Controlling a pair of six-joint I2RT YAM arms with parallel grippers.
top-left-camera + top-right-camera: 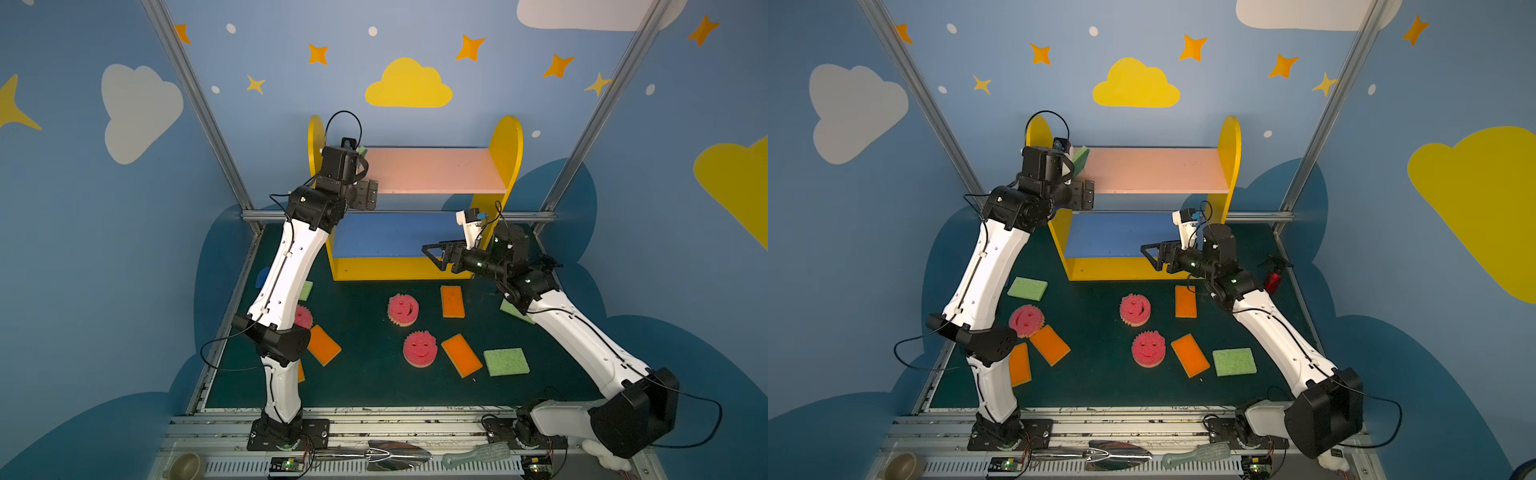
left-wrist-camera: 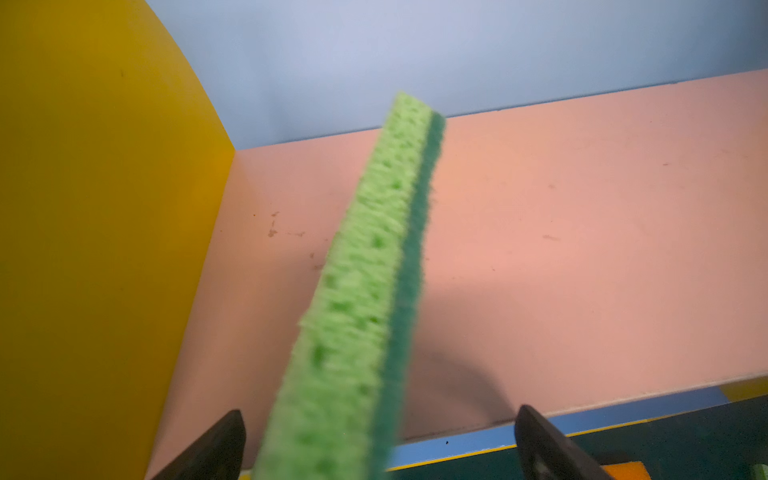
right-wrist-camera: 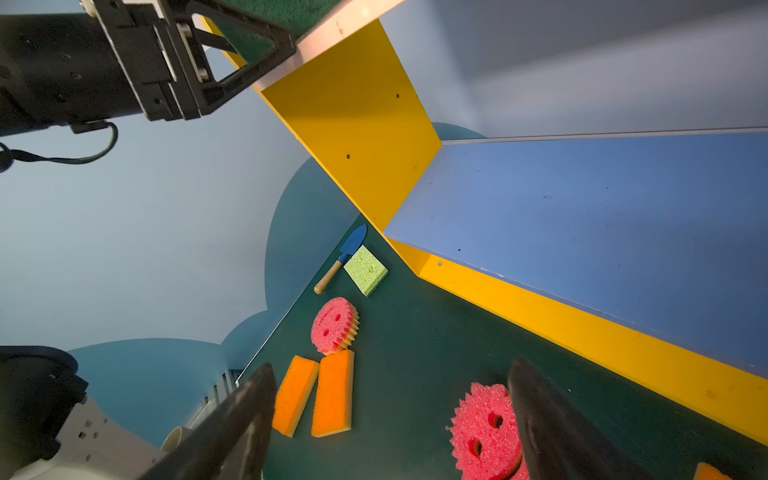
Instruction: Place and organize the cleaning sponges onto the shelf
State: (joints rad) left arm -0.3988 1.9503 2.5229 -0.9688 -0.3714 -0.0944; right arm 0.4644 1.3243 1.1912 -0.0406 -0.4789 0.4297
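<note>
Standing edge-up, green sponge point(image 2: 361, 291) lies between wide-open left jaws, ungripped; right jaws open, empty.

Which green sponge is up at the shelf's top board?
The green sponge at the pink top board's left end, turned on edge; the other green sponges lie flat on the table.

porous green sponge point(image 2: 353, 291) with a rougher dark scouring layer; the pink board point(image 2: 582, 249) looks smooth, matt, scuffed.
</note>
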